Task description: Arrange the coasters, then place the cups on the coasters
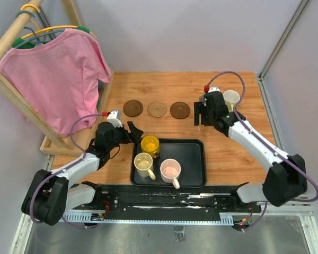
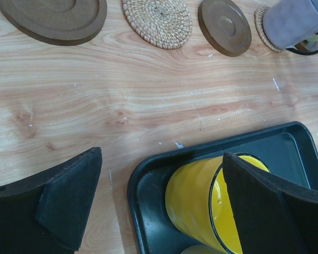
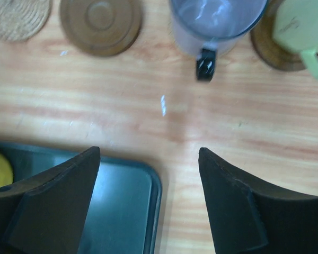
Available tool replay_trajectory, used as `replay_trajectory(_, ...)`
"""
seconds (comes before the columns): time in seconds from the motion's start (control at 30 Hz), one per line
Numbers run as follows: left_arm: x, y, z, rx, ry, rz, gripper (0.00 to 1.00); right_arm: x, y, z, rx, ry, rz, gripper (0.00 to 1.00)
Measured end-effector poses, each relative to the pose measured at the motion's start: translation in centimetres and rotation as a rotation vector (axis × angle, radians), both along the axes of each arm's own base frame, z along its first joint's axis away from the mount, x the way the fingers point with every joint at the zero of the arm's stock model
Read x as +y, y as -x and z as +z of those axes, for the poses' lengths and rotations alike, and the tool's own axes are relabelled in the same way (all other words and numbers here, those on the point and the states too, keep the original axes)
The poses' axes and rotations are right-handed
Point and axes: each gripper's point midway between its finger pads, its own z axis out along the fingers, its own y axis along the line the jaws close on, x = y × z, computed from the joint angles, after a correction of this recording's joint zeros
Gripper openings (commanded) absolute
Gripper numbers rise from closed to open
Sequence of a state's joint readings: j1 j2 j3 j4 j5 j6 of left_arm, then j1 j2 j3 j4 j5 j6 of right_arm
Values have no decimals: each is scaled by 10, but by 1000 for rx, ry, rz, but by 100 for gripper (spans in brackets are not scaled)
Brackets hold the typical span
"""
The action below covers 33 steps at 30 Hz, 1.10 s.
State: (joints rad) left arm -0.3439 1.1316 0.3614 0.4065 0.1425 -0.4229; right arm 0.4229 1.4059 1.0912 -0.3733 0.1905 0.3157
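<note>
The coasters (image 1: 157,109) lie in one row on the table (image 1: 164,87), so the arranging looks done. Two cups stand on coasters at the right end: the purple-grey mug (image 3: 217,21) and the pale green mug (image 3: 302,26). Three coasters are bare. The yellow mug (image 2: 201,203), cream mug (image 1: 143,164) and pink mug (image 1: 170,170) wait in the black tray (image 1: 193,159). The left gripper (image 2: 161,185) is wide open near the yellow mug, not gripping. The right gripper (image 3: 148,159) is open and empty, near the purple-grey mug.

Three coasters (image 1: 157,109) lie bare; purple-grey cup (image 3: 217,21) and green cup (image 3: 302,29) apparently sit on two others.
</note>
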Motion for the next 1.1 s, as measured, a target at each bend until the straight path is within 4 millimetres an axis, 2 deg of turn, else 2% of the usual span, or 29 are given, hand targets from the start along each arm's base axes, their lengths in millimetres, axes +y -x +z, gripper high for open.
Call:
replay_trajectory(0.13,1,0,0,0,-6,4,100,19,41,4,2,-26,86,82)
replay_trajectory(0.33,4,1,-1,0,-25,8,100,45,110,-13,84,-29,232,87)
replay_trajectory(0.53,6,3,1,-1,-31,14,100,63,162,-26,128,-43,351,94)
replay_trajectory(0.73,10,4,14,-34,-24,31,100,80,196,-22,132,-117,474,98)
replay_trajectory(0.87,10,5,12,-24,-25,35,100,95,212,-21,138,-134,551,98)
replay_trajectory(1.1,7,8,11,-13,-18,29,100,118,239,-36,194,-120,652,99)
